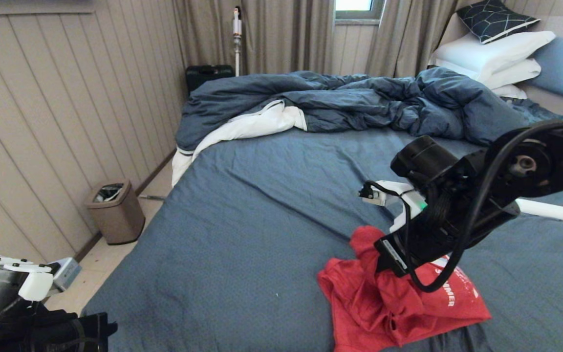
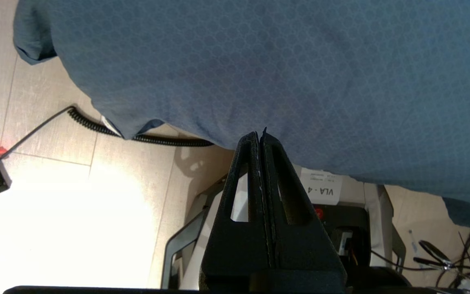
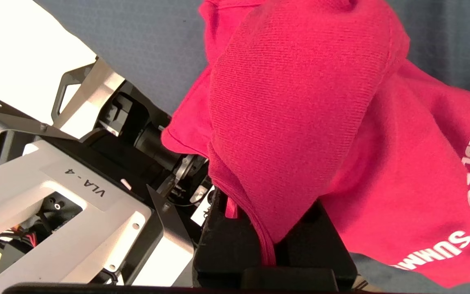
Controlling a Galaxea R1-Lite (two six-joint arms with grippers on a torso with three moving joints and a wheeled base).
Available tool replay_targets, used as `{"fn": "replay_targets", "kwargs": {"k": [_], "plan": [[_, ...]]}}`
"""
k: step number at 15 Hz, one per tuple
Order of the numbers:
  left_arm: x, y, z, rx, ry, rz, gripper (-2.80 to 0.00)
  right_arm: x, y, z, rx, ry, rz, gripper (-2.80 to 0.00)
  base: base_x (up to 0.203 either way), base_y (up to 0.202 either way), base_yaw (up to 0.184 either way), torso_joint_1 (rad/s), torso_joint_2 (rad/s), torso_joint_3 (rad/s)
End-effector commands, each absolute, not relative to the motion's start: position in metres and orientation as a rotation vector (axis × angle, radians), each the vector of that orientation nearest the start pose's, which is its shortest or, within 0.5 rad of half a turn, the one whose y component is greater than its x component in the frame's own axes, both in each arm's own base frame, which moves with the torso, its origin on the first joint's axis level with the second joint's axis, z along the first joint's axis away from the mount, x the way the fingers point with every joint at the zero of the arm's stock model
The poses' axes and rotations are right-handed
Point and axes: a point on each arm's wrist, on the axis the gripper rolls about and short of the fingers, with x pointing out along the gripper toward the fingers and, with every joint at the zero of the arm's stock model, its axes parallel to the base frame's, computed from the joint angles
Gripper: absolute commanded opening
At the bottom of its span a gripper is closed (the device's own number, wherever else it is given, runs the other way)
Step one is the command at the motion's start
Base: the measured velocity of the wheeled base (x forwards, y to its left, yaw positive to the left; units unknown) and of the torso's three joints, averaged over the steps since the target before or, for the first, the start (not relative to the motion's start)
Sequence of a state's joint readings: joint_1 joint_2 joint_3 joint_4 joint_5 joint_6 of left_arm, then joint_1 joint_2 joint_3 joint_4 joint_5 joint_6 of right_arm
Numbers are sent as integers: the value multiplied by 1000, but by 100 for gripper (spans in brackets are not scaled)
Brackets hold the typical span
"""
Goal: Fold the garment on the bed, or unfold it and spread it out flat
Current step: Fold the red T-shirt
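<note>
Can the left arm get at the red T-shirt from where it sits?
Probably not without a long reach: the left tool is shut, parked off the bed's near left corner, and the red T-shirt lies across open sheet, already pinched by the right tool.

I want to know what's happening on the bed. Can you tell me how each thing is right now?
garment: crumpled, one fold pinched and lifted
right gripper: shut on the garment
left gripper: shut, empty, parked beside the bed
bed: sheet bare, slightly wrinkled
duvet: rumpled, pushed back
</note>
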State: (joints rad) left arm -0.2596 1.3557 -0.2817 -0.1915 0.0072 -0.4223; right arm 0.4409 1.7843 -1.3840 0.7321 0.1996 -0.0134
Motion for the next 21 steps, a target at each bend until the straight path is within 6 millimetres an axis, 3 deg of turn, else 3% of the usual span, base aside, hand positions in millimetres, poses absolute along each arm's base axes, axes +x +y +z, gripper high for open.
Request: {"fn": "replay_targets", "kwargs": {"k": [1,3,4,9,15,21], "plan": [[146,-39,97,-277,907,-44,-280,267,133,200,-153,1149,584,-280,0,0,0,0,0,0],[146,-38,96,-278,907,-45,-280,266,133,198,-163,1158,570,-280,0,0,0,0,0,0],[146,-38,96,-278,909,-45,-280,263,132,192,-183,1172,543,0,0,0,0,0,0,0],[146,-38,96,-279,907,-45,-280,260,131,190,-208,1175,528,0,0,0,0,0,0,0],[144,-38,98,-280,895,-48,-280,251,126,205,-195,1126,529,0,0,0,0,0,0,0],[142,-38,99,-283,886,-49,-280,240,111,209,-171,1118,485,0,0,0,0,0,0,0]]}}
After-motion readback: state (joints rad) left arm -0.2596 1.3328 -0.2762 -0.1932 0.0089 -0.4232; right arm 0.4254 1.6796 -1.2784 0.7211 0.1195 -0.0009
